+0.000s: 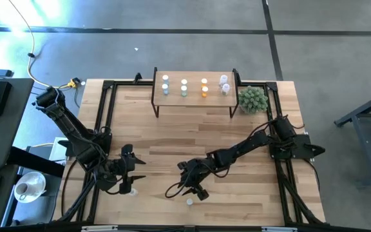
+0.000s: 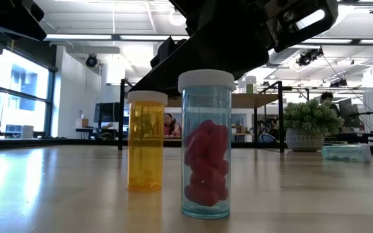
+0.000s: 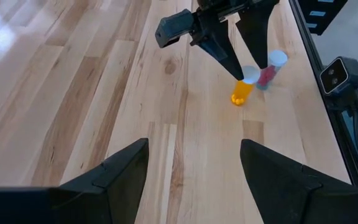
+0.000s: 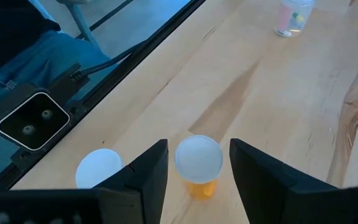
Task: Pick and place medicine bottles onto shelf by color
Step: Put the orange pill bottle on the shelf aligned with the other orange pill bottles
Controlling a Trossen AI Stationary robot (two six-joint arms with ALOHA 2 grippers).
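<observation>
On the shelf (image 1: 194, 78) stand sorted medicine bottles (image 1: 184, 88). An orange bottle (image 4: 199, 167) and clear bottles (image 2: 206, 144) remain on the counter (image 1: 172, 135). Right gripper (image 4: 197, 167) straddles the orange one, fingers open. Left gripper (image 3: 194, 165) waits open.

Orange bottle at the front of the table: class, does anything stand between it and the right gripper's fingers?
Nothing visible does. The right gripper has its open fingers on either side of the orange bottle. The clear bottle of red pills stands beside it, outside the fingers.
</observation>
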